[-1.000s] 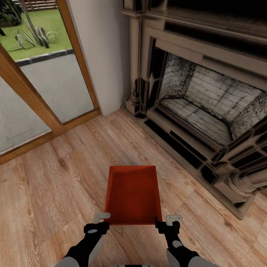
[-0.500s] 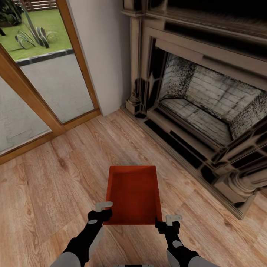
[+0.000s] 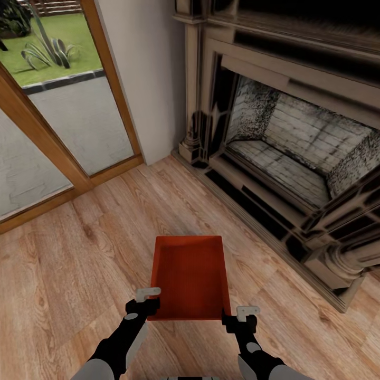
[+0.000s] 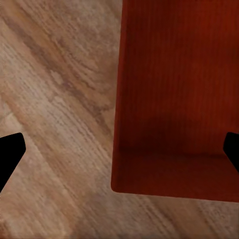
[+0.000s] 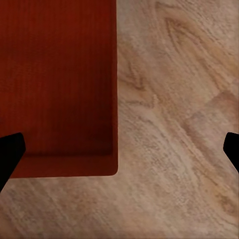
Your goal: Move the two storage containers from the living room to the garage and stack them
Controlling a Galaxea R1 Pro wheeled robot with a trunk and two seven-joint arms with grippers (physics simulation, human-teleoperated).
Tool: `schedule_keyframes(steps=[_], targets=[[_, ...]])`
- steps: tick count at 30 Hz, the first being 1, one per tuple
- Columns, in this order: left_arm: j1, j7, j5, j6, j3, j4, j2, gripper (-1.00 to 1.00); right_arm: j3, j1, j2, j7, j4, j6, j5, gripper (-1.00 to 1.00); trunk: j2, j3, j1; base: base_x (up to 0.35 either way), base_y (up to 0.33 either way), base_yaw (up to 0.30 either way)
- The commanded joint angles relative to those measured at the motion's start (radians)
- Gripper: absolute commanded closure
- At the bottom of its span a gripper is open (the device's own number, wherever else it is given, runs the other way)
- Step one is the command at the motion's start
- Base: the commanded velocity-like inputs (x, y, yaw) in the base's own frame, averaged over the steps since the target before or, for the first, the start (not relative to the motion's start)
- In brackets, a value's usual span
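One orange-red bin sits on the light wood-plank floor of the living room, open side up, in front of the robot. Beyond it to the right stands the fireplace, set at an angle, and to the left is the wood-framed glass door with grass and paving outside.

The left gripper hangs at the bin's near left corner, and the right gripper at its near right corner. In the left wrist view the fingers are spread wide, one dark tip over bare floor and the other over the inside of the bin, so they straddle the left wall at that corner. In the right wrist view the fingers are spread just as wide across the bin and the floor, straddling the right wall near its corner. Neither pair pinches anything. Whether the tips touch the bin cannot be told.
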Motion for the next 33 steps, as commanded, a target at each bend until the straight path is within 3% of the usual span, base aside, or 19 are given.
schedule_keyframes(steps=[1, 11, 33], targets=[[0.0, 0.008, 0.004, 0.006, -0.004, -0.002, 0.001, -1.0, 0.009, -0.001, 0.0, -0.008, 0.001, 0.0, 0.0, -1.0, 0.0, -0.001, 0.0, 0.0, 0.0, 0.0], [0.0, 0.012, 0.012, 0.013, 0.004, -0.002, 0.001, -1.0, 0.007, -0.001, -0.001, -0.008, 0.001, -0.001, 0.0, -1.0, 0.0, -0.001, 0.0, 0.018, 0.0, 0.0], [0.0, 0.015, 0.012, 0.014, 0.006, -0.002, 0.001, -1.0, 0.008, -0.001, -0.003, -0.008, 0.001, -0.006, 0.001, -1.0, 0.0, -0.001, 0.0, 0.121, 0.0, 0.0]])
